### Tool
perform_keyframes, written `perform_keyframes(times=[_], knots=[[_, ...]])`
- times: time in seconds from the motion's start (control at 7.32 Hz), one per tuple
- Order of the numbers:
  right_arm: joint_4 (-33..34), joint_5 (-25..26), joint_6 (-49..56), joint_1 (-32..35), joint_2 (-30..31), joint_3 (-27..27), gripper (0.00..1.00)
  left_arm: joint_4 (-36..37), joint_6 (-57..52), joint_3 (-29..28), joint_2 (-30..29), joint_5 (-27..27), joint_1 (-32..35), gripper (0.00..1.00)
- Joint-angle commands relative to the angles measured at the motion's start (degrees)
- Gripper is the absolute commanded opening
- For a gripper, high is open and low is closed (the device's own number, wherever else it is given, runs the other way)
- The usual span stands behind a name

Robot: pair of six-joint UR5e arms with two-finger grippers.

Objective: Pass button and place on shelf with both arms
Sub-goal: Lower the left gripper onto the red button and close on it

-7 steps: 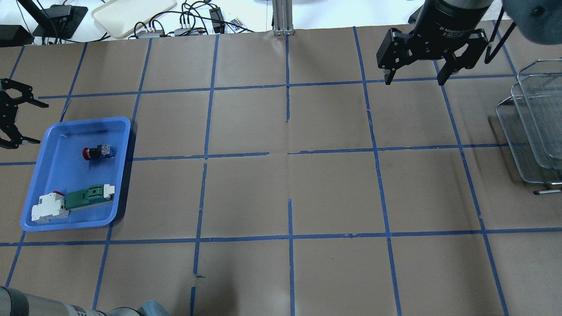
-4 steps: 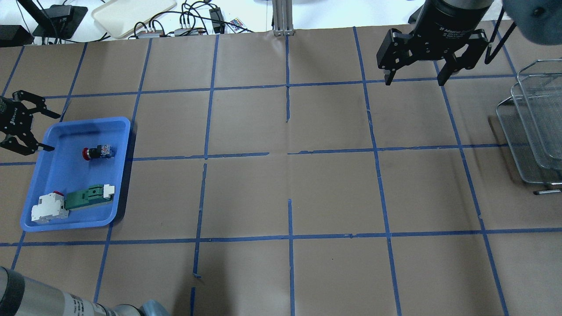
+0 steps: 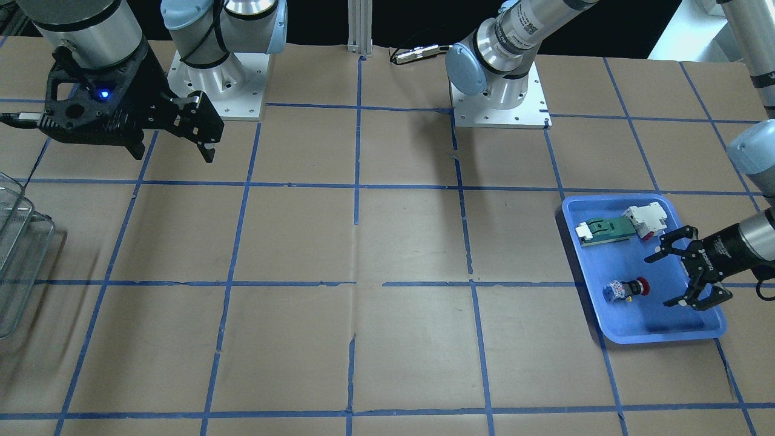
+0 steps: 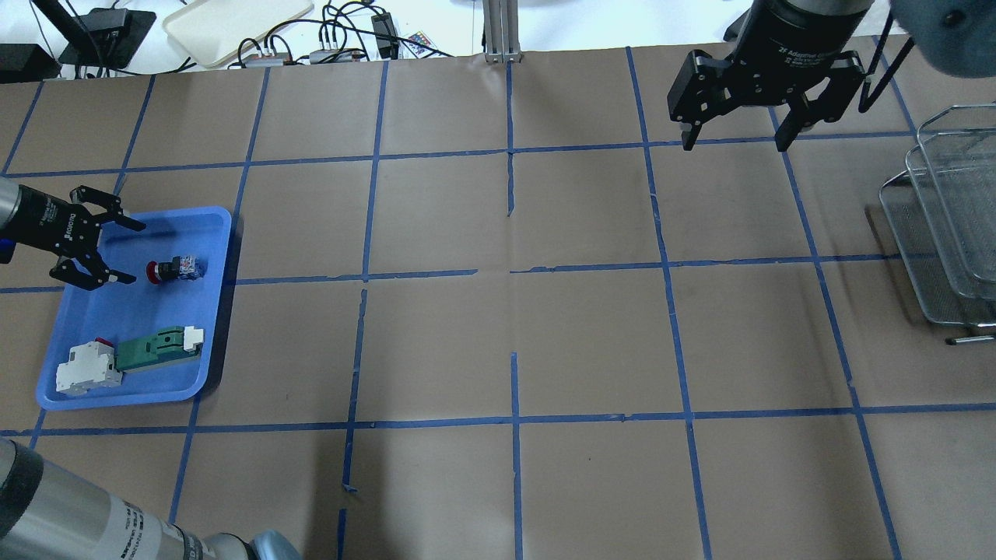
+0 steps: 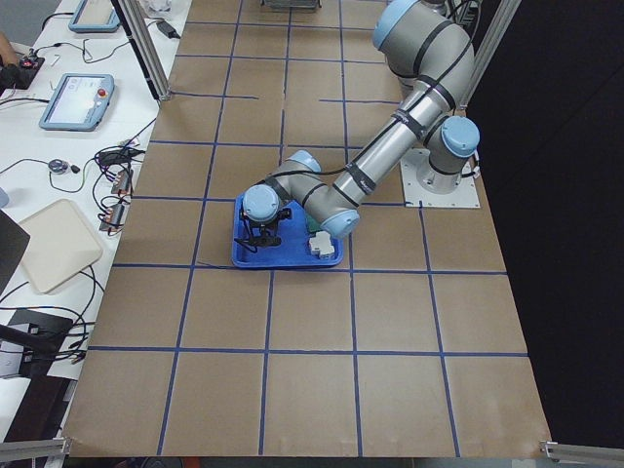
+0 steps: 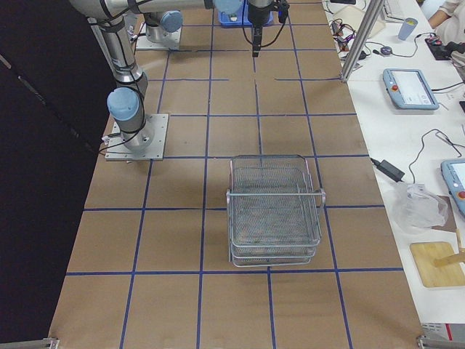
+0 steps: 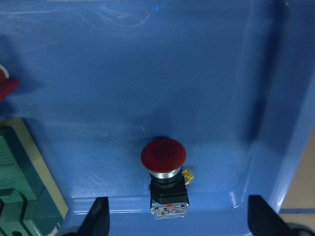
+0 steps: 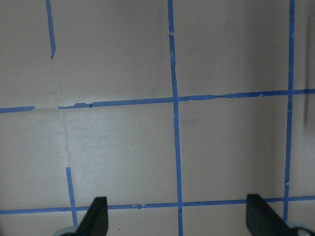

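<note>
The button point(image 4: 173, 269) lies on its side in the blue tray point(image 4: 220, 311), red head pointing left; it also shows in the front view point(image 3: 626, 289) and the left wrist view point(image 7: 164, 169). My left gripper point(image 4: 127, 253) is open, low over the tray's left part, its jaws facing the red head and a little short of it. Both of its fingertips point(image 7: 100, 212) show at the bottom of the left wrist view. My right gripper point(image 4: 734, 141) is open and empty, high over the far right of the table. The wire-mesh shelf point(image 4: 945, 225) stands at the right edge, seen whole in the right view point(image 6: 272, 211).
A green-and-white flat part point(image 4: 159, 348) and a white-and-red block point(image 4: 85, 367) lie in the tray's near end. Cables and a white tray point(image 4: 233, 23) lie beyond the table's far edge. Blue tape lines grid the brown table.
My left gripper has moved down over the tray near the button. My right gripper has not moved.
</note>
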State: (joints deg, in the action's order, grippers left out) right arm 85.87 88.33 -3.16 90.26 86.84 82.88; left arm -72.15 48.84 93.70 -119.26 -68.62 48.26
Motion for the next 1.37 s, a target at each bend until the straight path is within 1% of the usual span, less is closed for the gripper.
perform_keyframes(times=[0.0, 0.41, 0.68, 0.82, 1.23], knots=[[0.0, 0.0, 0.0, 0.0, 0.0, 0.0, 1.00, 0.2, -2.3, 0.3, -1.8, 0.3, -0.1, 1.00], [0.3, -0.1, 0.0, 0.0, 0.1, 0.6, 1.00, 0.3, -3.9, 1.0, -3.3, 0.5, -3.3, 1.00], [0.4, -0.1, 0.1, 0.0, 0.0, 0.6, 1.00, -0.1, -4.0, 1.1, -3.3, 0.8, -3.3, 1.00], [0.4, -0.1, 0.0, 0.0, 0.0, 0.6, 1.00, -0.2, -4.1, 1.3, -3.3, 2.8, -3.3, 1.00], [0.4, -0.1, 0.0, 0.0, 0.0, 0.6, 1.00, -0.1, -4.3, 1.7, -3.6, 3.1, -3.3, 1.00]])
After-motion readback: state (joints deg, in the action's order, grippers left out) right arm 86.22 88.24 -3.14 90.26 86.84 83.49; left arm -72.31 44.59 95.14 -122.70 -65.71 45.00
